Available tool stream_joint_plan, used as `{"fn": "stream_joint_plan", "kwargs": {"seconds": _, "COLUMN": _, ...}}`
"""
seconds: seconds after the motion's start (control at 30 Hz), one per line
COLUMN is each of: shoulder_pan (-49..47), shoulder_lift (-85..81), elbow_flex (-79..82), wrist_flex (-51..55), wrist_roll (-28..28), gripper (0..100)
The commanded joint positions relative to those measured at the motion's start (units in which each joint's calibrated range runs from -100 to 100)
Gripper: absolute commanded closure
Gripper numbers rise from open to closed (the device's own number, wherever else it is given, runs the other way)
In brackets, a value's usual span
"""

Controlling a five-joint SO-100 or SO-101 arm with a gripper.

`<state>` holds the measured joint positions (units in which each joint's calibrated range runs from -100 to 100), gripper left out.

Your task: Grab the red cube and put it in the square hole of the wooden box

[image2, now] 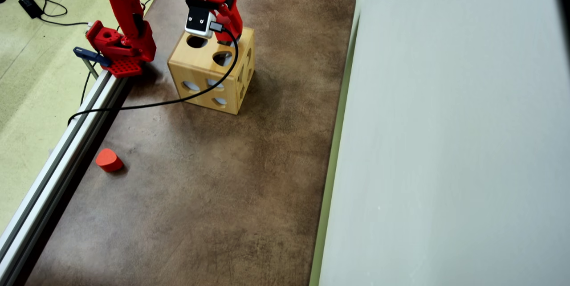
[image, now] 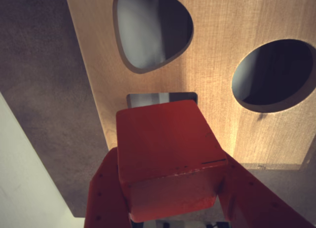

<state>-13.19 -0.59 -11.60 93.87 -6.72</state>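
Note:
In the wrist view the red cube point(image: 168, 149) fills the lower middle, clamped between my gripper's point(image: 170, 181) two red fingers point(image: 106, 193), one on each side. It hangs just above the top face of the wooden box point(image: 222, 65). Only a thin strip of the square hole point(image: 160, 98) shows past the cube's far edge; the rest is hidden behind the cube. In the overhead view my gripper point(image2: 228, 38) stands over the far right part of the wooden box's point(image2: 200, 72) top, and the arm hides the cube.
The same face carries a half-round cutout point(image: 150, 28) and a round cutout point(image: 274, 75). An orange-red rounded block point(image2: 108, 160) lies near the metal rail point(image2: 58, 165) at the table's left edge. A black cable point(image2: 178, 99) drapes over the box. A pale wall point(image2: 445, 143) borders the right.

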Motion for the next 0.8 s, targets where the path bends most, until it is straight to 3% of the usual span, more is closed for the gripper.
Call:
{"fn": "stream_joint_plan", "kwargs": {"seconds": 0.0, "shoulder_pan": -0.19, "shoulder_lift": -0.55, "elbow_flex": -1.99, "wrist_flex": 0.02, "wrist_roll": -0.1, "gripper": 98}}
{"fn": "stream_joint_plan", "kwargs": {"seconds": 0.77, "shoulder_pan": -0.56, "shoulder_lift": 0.98, "elbow_flex": 1.32, "wrist_flex": -0.7, "wrist_roll": -0.83, "gripper": 98}}
